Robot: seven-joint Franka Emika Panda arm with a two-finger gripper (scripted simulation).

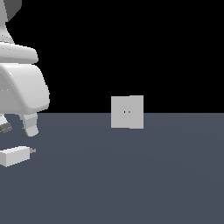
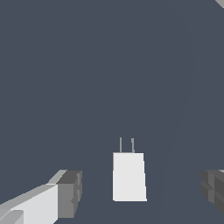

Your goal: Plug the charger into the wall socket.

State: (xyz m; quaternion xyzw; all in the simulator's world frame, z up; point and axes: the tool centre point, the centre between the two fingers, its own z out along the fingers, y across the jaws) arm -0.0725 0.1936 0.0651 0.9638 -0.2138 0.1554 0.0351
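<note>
Charger (image 1: 15, 155): lies flat on the floor (image 1: 131, 183) at the exterior view's far left, prongs twd the exterior view's right.
Gripper (image 1: 17, 127): directly above the charger, not touching it; in the wrist view the charger (image 2: 129, 176) sits between the two fingertips (image 2: 70, 192), gaps on both sides.
Wall socket (image 1: 127, 112): upright on the floor, well apart from charger & gripper, farther back and to the exterior view's right.
Charger vs socket: prongs point roughly twd the socket's side of the scene.
</note>
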